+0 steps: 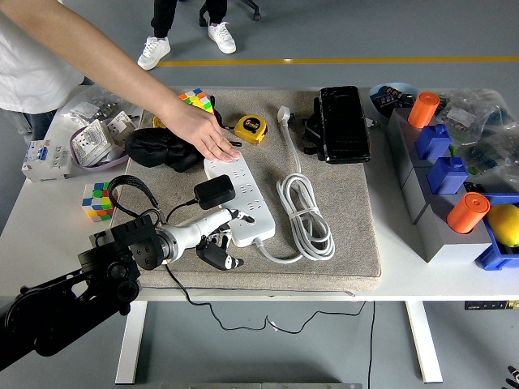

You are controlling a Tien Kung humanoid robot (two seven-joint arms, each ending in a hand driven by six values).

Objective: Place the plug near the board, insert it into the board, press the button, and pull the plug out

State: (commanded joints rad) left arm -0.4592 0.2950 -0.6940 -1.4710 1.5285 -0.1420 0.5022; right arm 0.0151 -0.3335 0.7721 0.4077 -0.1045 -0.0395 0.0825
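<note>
Sitting upright on the white power strip [240,200], left of the frame's centre, the black plug adapter [215,191] appears to be seated in a socket, its thin cord looping down toward the counter [454,279] edge. A person's hand [203,134] presses flat on the strip's far end, most likely to keep it from sliding or lifting when the plug is worked. The strip lies on a beige mat [349,235], beside its own coiled white cable [305,215].

The left hand [217,241] sits low at the strip's near-left edge, in the lower left of the frame, forearm angled up and to the right. Its fingers [231,261] are loosely curled downward and hold nothing; the adapter stands just above and apart from them. The right hand's fingertips just show at the bottom right corner of the frame.
</note>
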